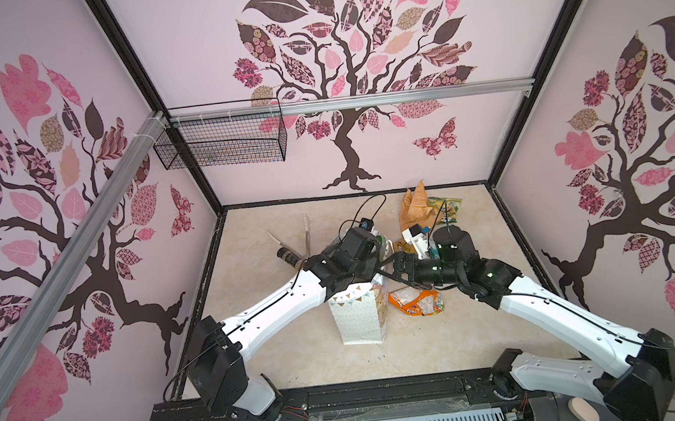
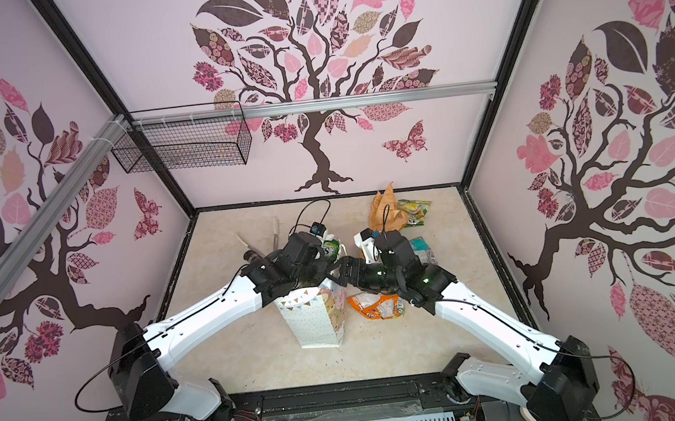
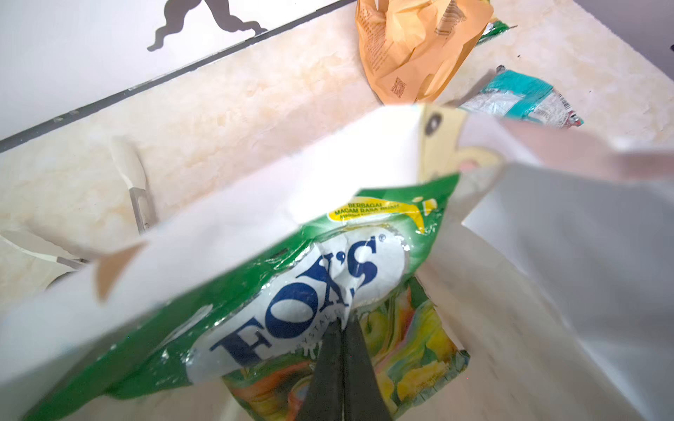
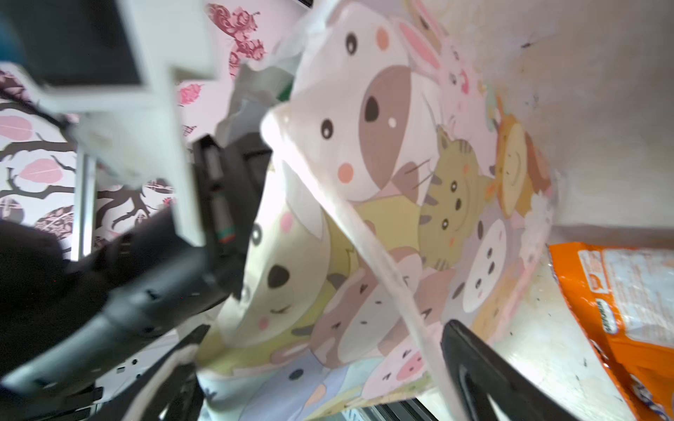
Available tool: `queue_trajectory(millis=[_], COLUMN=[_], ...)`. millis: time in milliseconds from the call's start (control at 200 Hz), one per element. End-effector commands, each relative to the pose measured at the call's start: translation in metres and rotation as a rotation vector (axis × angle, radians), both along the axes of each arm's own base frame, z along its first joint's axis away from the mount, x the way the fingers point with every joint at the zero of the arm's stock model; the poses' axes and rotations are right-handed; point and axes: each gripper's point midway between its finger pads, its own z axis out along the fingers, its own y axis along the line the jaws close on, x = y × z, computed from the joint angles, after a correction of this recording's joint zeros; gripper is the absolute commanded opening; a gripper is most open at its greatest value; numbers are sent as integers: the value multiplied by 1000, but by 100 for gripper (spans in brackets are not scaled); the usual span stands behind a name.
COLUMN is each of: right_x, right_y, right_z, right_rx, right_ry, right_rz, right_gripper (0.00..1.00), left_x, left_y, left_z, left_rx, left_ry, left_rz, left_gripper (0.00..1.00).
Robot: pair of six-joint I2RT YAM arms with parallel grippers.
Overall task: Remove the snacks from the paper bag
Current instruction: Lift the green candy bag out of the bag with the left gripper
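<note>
Table (image 1: 290,361), carrying all we list. Paper bag (image 1: 358,320), upright near the table's middle with its mouth up and both arms meeting over its top; we judge the step in hand to be drawing a packet out through that mouth. Crumpled tan paper (image 1: 414,207), by the far edge, no part of the job. Snacks already out, four that we count: an orange packet (image 1: 416,301) flat on the table, just beside the bag on the side toward the right edge; a green-and-yellow packet (image 1: 446,205) by the far edge, just beside the tan paper; a teal packet (image 3: 521,96) between those two; a golden-brown packet between the bag and the tan paper. Snack in work: a second green-and-yellow packet (image 3: 291,291), inside the bag against one wall, its top corner near the rim. Left jaws: pressed together on a fold of this packet's face, down inside the bag. Right jaws: spread wide astride the bag's animal-printed side near the mouth, with a white strip (image 4: 375,255), likely a cord handle, running between them; they clasp nothing that we can see. Next move, in our judgement: raise the left jaws straight up until the packet clears the rim, without the bag tipping or riding up, then lay it on bare table.
</note>
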Motion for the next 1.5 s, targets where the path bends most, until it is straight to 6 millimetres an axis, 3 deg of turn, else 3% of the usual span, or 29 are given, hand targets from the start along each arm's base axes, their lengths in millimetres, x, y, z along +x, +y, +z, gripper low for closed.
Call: queue_trajectory(millis=[0, 160, 395, 585, 680, 880, 1215, 1495], right_x=[3, 0, 2, 1, 1, 1, 13, 14], right_y=[-6, -12, -9, -7, -5, -6, -26, -30], right_z=[-20, -50, -46, -47, -36, 8, 40, 60], right_rx=[-74, -156, -135, -135, -108, -27, -116, -121], right_ry=[-11, 18, 5, 16, 3, -72, -190, -240], right_rz=[-20, -11, -7, 4, 4, -17, -102, -110], right_gripper=[100, 100, 100, 100, 100, 100, 100, 100], left_x=[4, 4, 6, 4, 0, -4, -11, -11], left_y=[-1, -7, -7, -8, -12, -9, -4, 1], left_z=[22, 37, 52, 69, 75, 74, 114, 126], left_rx=[-68, -116, -156, -311, -296, -195, -188, -187], left_ry=[-54, -67, -47, 44, 22, -43, -199, -220], left_rz=[25, 9, 29, 18, -30, -77, -138, -120], left_gripper=[0, 0, 0, 0, 0, 0, 0, 0])
